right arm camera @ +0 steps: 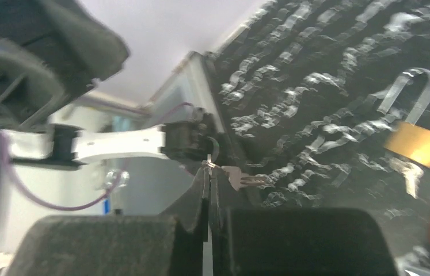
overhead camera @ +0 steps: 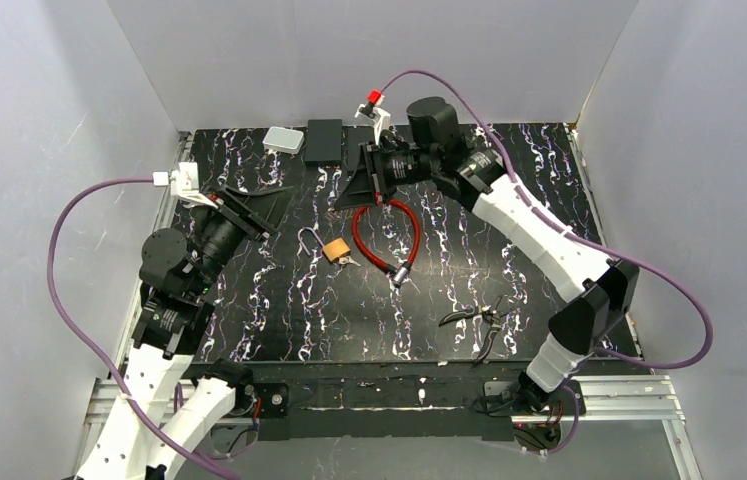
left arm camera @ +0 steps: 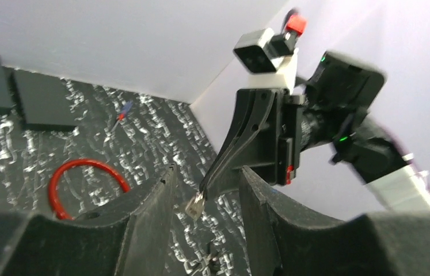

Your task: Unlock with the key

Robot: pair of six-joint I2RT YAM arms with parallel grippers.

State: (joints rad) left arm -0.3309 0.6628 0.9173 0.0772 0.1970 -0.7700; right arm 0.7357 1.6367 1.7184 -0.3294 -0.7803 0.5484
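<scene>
**Right gripper** (right arm camera: 208, 172): jaws pressed fully together, pinching a small silver key (right arm camera: 246, 179) at its ring end. The blade juts sideways from the fingertips. Raised off the black marbled table (overhead camera: 369, 310).

**Left gripper** (left arm camera: 206, 190): jaws partway apart, gripping nothing. It is raised and faces the right gripper. The right gripper's tip and the key show through the gap, just beyond the left gripper's fingertips.

**Padlock** (right arm camera: 418, 145): brass body with a silver shackle, lying flat on the table. It is ahead of and below the right gripper's tips, apart from the key. In the top view it lies on the table between the two grippers. A silvery piece shows at its lower edge, too blurred to identify.

**Red cable loop** (overhead camera: 386, 235): on the table just beside the padlock, under the right gripper.

**Screwdriver** (left arm camera: 117, 118): beyond the loop as seen from the left gripper.

**Black box** (overhead camera: 325, 140) and **white box** (overhead camera: 284, 140): side by side at the far wall, past both grippers.

**Pliers** (overhead camera: 484, 320): well behind the right gripper, toward the right arm's base.
</scene>
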